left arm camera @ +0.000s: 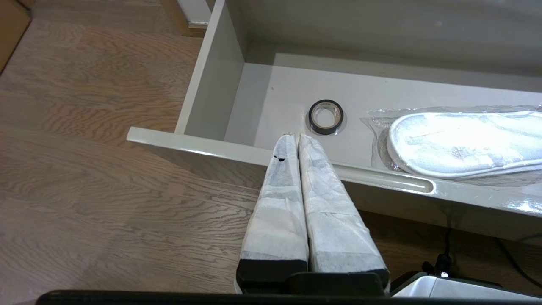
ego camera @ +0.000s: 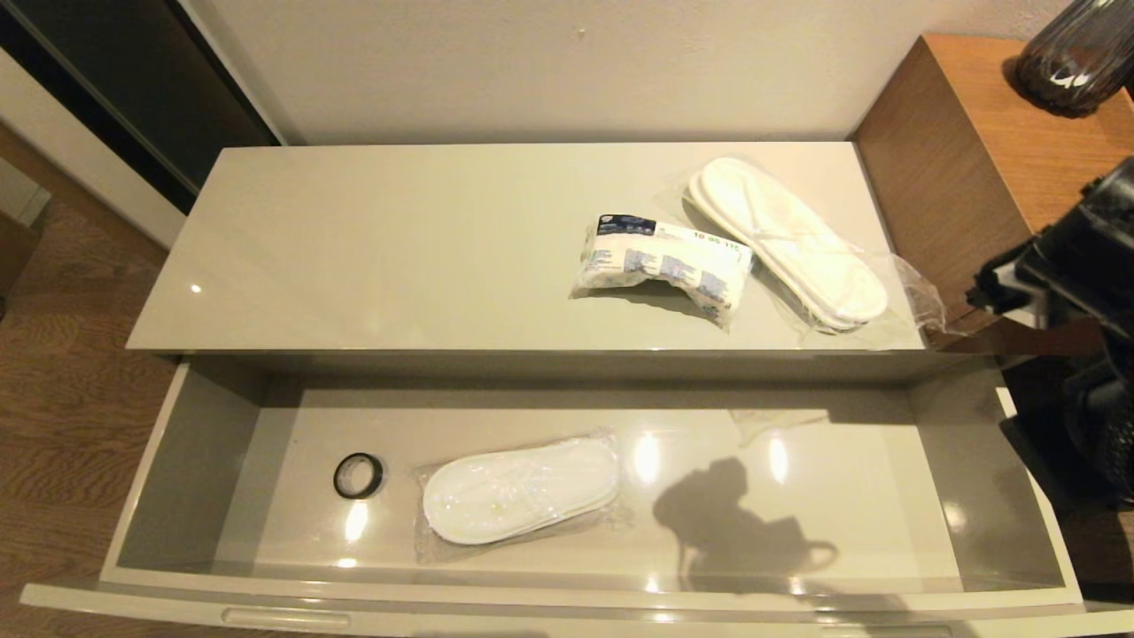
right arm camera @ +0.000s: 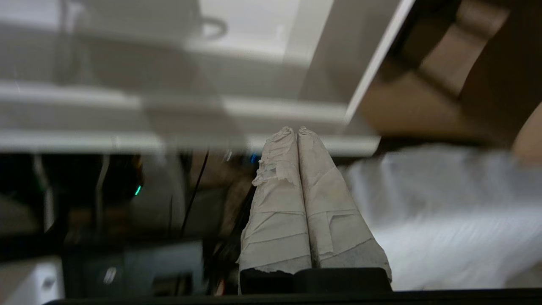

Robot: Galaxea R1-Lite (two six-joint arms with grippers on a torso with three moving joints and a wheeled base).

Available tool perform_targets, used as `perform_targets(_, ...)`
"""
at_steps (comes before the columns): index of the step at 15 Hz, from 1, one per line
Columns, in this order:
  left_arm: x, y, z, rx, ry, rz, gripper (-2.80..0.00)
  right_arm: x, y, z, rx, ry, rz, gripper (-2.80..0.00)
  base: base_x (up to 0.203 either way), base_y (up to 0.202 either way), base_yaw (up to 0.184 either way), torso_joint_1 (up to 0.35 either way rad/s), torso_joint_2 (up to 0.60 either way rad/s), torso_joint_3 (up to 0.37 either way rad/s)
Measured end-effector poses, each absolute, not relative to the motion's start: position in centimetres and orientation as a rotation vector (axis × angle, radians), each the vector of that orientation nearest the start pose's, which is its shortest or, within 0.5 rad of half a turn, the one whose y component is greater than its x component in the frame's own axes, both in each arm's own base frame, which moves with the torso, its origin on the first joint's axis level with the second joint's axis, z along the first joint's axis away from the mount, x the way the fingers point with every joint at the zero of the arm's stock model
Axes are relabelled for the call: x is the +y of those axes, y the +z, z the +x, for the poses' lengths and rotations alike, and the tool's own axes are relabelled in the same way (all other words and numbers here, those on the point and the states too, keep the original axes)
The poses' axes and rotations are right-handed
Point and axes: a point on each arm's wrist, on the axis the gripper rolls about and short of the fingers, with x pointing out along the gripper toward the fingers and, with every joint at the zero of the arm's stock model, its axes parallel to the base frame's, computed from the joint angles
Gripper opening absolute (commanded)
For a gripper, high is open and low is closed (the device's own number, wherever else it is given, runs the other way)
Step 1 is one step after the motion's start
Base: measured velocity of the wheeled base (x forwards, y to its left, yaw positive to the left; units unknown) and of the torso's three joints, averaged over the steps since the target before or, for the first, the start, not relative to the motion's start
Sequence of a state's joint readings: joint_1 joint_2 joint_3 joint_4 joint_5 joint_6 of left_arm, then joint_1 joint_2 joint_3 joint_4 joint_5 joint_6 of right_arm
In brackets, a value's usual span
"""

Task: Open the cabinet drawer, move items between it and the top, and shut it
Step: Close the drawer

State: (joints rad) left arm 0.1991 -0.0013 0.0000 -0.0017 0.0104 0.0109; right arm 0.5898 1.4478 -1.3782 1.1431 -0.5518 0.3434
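Observation:
The cabinet drawer [ego camera: 151, 461] stands pulled fully open below the glossy cream top [ego camera: 399, 248]. One bagged pair of white slippers [ego camera: 521, 489] lies on the drawer floor, left of centre. On the top's right part lie a white packet with blue panels [ego camera: 663, 263] and a second pair of slippers [ego camera: 788, 241] on a clear bag. My left gripper [left arm camera: 295, 136] is shut and empty, hovering at the drawer's front rim [left arm camera: 203, 146], near the slippers [left arm camera: 461, 144]. My right gripper [right arm camera: 295, 130] is shut and empty beside the drawer's right end; its arm [ego camera: 1063, 266] shows at the right edge.
A small black ring [ego camera: 358, 476] [left arm camera: 325, 116] lies in the drawer's left part. A taller brown wooden unit [ego camera: 992, 159] with a dark vase [ego camera: 1076, 58] stands to the right of the cabinet. Wood floor [left arm camera: 106, 169] lies to the left.

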Motion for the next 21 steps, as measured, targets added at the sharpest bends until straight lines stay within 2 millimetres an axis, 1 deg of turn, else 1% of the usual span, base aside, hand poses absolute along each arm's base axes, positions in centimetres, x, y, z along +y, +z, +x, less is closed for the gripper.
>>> perform_targets(3, -0.4, 7.6, -2.2, -0.001, 0.209, 0.011, -2.80, 7.3, 24.3, 12.9, 1.078, -0.181, -0.286, -2.80, 0.000, 0.000, 0.000, 0.000, 0.00, 0.000)
perform_targets(5, -0.4, 7.6, -2.2, -0.001, 0.210, 0.011, -2.80, 6.0, 22.7, 10.8, 1.122, -0.166, -0.260, -2.80, 0.000, 0.000, 0.000, 0.000, 0.00, 0.000)
perform_targets(8, -0.4, 7.6, -2.2, -0.001, 0.210, 0.011, -2.80, 5.1, 20.6, 9.2, 1.132, -0.127, -0.171, -2.80, 0.000, 0.000, 0.000, 0.000, 0.00, 0.000)
perform_targets(10, -0.4, 7.6, -2.2, -0.001, 0.210, 0.011, -2.80, 5.1, 19.1, 9.0, 1.120, -0.106, -0.099, -2.80, 0.000, 0.000, 0.000, 0.000, 0.00, 0.000)
perform_targets(15, -0.4, 7.6, -2.2, -0.001, 0.210, 0.011, -2.80, 5.9, 15.4, 8.9, 1.022, -0.096, 0.099, -2.80, 0.000, 0.000, 0.000, 0.000, 0.00, 0.000)
perform_targets(18, -0.4, 7.6, -2.2, -0.001, 0.209, 0.011, -2.80, 6.7, 14.0, 9.5, 0.966, -0.075, 0.190, -2.80, 0.000, 0.000, 0.000, 0.000, 0.00, 0.000)
perform_targets(21, -0.4, 7.6, -2.2, -0.001, 0.210, 0.011, -2.80, 7.3, 12.3, 9.3, 1.008, -0.122, 0.290, -2.80, 0.000, 0.000, 0.000, 0.000, 0.00, 0.000)
